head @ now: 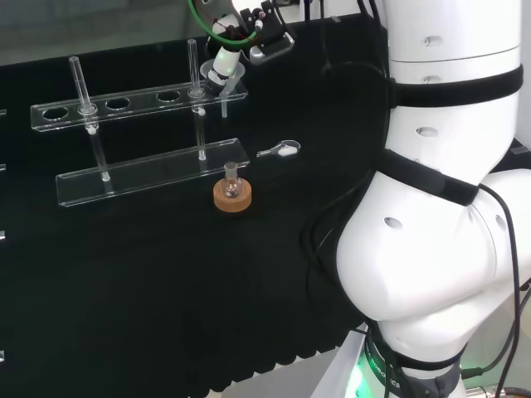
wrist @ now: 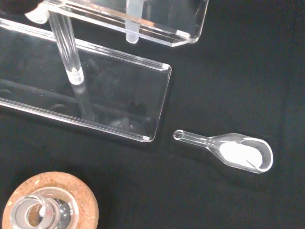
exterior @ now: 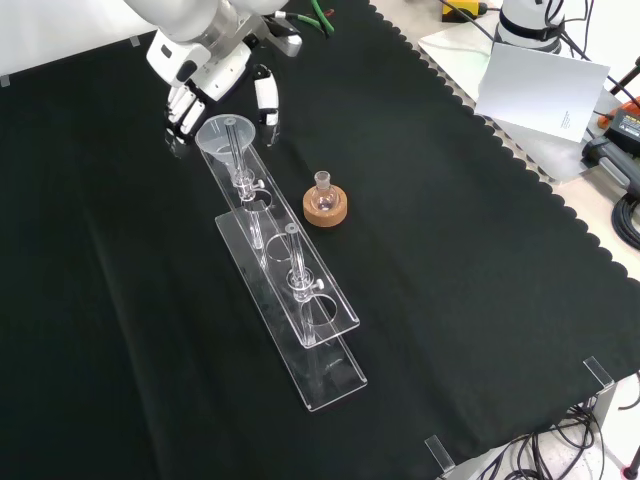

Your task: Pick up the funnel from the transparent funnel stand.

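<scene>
The black and white robot hand (exterior: 215, 82) hangs at the far end of the clear acrylic two-tier funnel stand (exterior: 300, 315) in the front view, fingers relaxed and spread either side of the clear conical funnel (exterior: 222, 135), which sits in the stand's end hole with nothing gripping it. On the black cloth surface (exterior: 470, 300) just beside the stand, a small round glass flask (exterior: 322, 193) rests in its cork ring (exterior: 326, 210). A clear plastic scoop holding white powder (wrist: 236, 151) lies near the stand's corner.
</scene>
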